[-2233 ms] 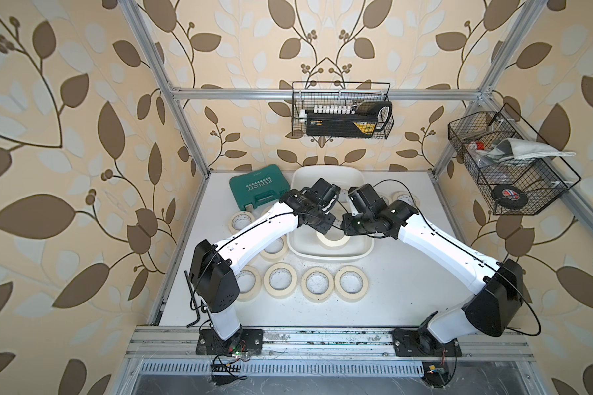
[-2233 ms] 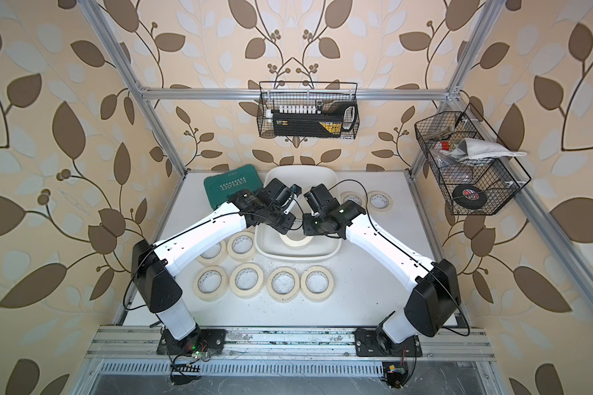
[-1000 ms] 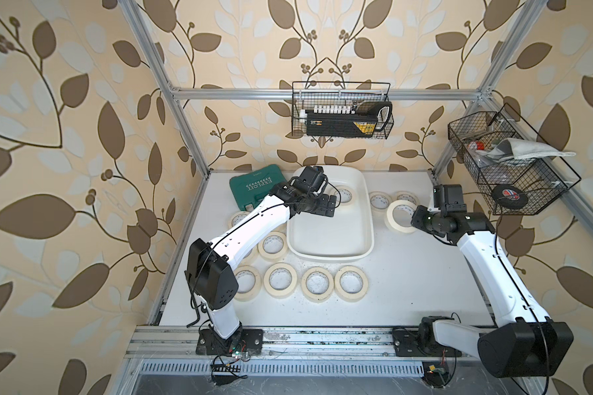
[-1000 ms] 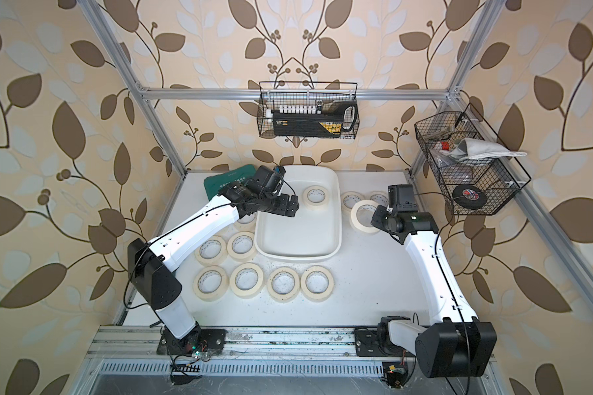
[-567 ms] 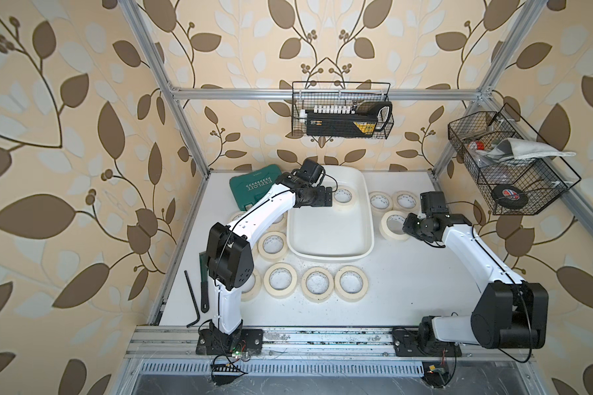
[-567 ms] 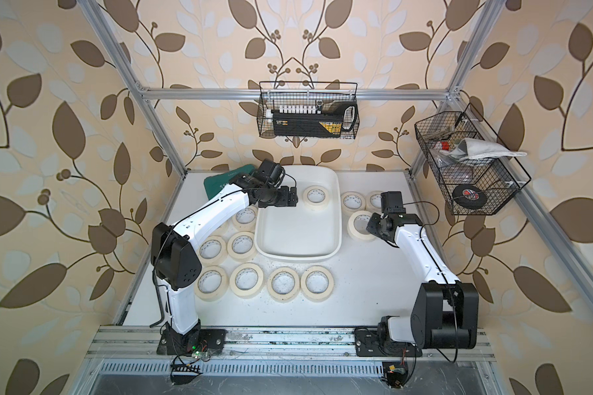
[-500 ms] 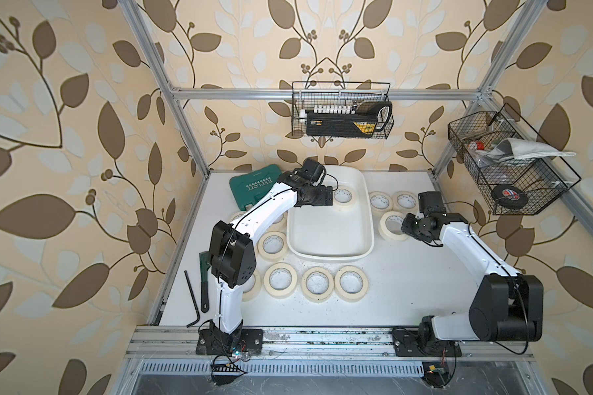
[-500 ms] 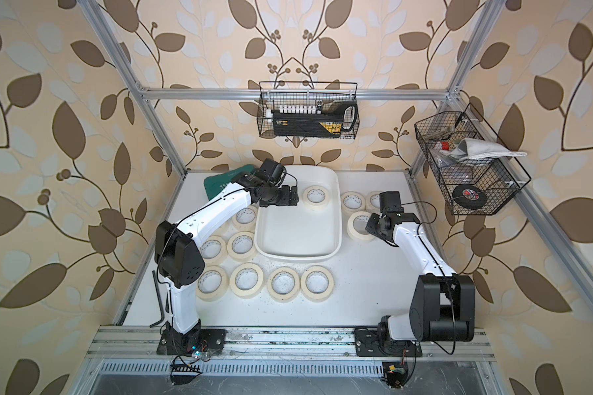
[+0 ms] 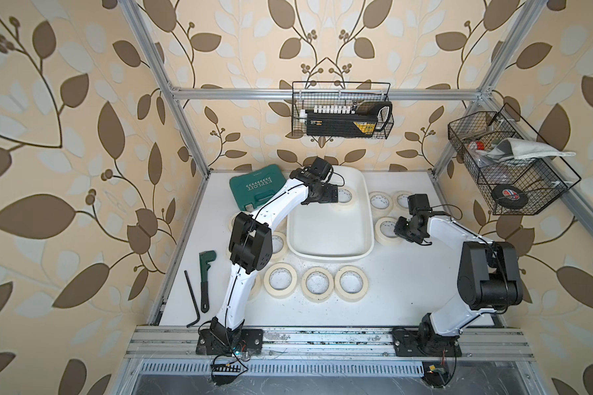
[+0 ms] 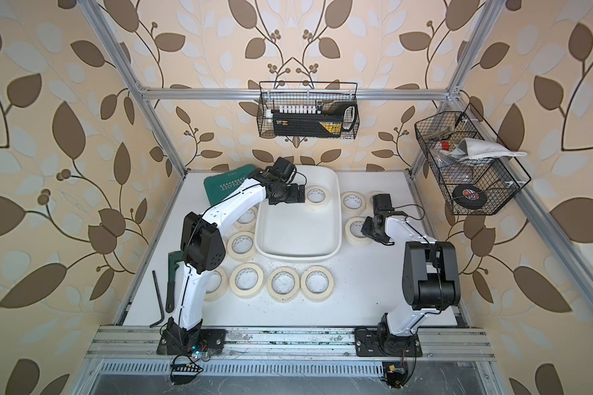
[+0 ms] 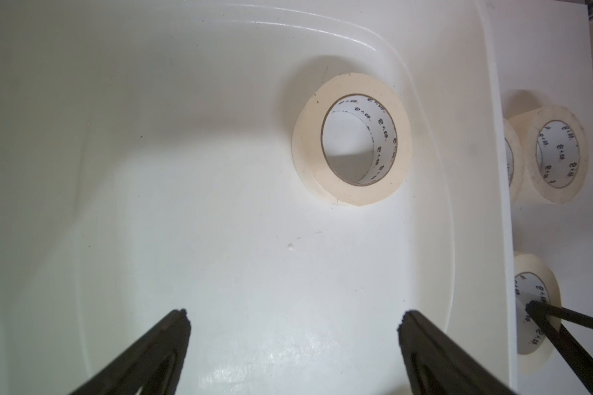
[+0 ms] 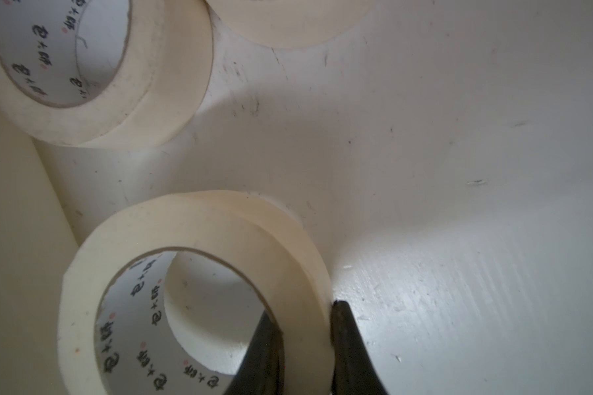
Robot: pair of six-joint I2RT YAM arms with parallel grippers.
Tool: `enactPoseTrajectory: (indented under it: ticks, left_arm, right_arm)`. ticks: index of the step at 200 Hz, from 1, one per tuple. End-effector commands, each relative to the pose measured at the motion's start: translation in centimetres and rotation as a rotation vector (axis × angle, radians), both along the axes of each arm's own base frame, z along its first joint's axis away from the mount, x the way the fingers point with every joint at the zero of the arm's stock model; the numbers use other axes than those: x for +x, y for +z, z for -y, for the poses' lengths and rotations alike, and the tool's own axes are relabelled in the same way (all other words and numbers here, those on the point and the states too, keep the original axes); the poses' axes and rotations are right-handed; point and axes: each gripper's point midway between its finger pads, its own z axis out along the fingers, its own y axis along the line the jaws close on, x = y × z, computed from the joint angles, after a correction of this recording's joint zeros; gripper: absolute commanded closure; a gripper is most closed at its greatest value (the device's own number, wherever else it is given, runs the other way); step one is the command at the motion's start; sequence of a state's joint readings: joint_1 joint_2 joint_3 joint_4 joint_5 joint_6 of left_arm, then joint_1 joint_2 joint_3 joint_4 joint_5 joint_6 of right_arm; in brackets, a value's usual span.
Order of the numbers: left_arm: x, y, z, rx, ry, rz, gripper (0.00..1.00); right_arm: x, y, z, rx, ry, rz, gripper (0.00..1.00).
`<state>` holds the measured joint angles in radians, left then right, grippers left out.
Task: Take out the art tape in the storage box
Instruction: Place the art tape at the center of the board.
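The white storage box [image 9: 329, 253] [image 10: 298, 255] stands mid-table. One cream art tape roll [image 9: 344, 196] [image 10: 315, 197] [image 11: 351, 136] lies flat in its far right corner. My left gripper [image 9: 333, 197] [image 10: 301, 197] [image 11: 291, 321] hangs open inside the box just left of that roll, nothing between its fingers. My right gripper [image 9: 398, 228] [image 10: 367, 228] [image 12: 303, 309] is shut on the wall of another art tape roll [image 9: 387, 231] [image 10: 356, 232] [image 12: 192, 239], one finger inside the ring and one outside. That roll is down at the table, just right of the box.
Several more tape rolls lie on the table: a row before the box [image 9: 317, 284], some left of it [image 10: 242, 244], two behind the right gripper [image 9: 379, 201]. A teal case [image 9: 257, 186] sits far left, with a green wrench [image 9: 206, 273] and hex key [image 9: 192, 301] at the near left. Wire baskets [image 9: 341, 113] [image 9: 507, 171] hang above.
The right arm carried a roll out of the box to the right and lowered it beside the box. The left gripper moved to the box's far end, toward the last roll.
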<state>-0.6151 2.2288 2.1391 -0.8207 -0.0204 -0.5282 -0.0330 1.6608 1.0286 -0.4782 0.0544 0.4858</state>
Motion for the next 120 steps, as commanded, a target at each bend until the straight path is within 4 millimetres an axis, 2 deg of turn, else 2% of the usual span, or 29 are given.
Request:
enactPoseTrajectory:
  ticks: [1,75,120]
  left_arm:
    - [1.2,0.5,0.3,-0.011,0.013,0.025,0.01]
    - [3.7,-2.5,2.2,-0.023,-0.002,0.04,0.01]
    - [5.0,-3.7,3.3,-0.029,-0.031,0.067,0.01]
  right_arm:
    - [2.3,1.0,-0.3,0.022,0.008,0.064,1.0]
    - [2.5,0.0,-1.4,0.019,0.034,0.04,0.92]
    - [2.3,-0.1,-2.2,0.02,0.05,0.037,0.77]
